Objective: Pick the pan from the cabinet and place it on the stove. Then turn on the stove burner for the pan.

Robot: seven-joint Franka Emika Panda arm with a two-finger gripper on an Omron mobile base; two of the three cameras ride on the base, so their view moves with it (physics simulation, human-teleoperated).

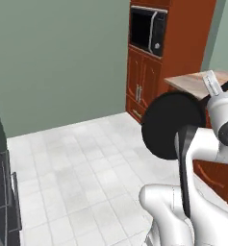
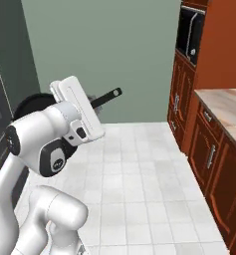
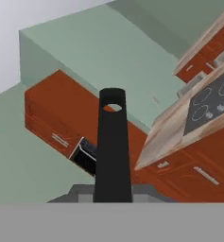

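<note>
The pan hangs in the air in front of the arm, its round black underside facing the left base view. Its long black handle pokes out past the white hand in the right base view. In the hand view the handle runs straight up from the bottom, with the hanging hole at its tip. My gripper is shut on the handle. The stove, dark glass with white rings, lies in a wooden counter far off at the right of the hand view. Reddish-brown wall cupboards hang by it; I cannot tell which is the cabinet.
A tall brown unit holds a black microwave above two doors. A wooden counter over brown drawers runs along the right. A dark appliance stands at the left. White floor tiles spread between them.
</note>
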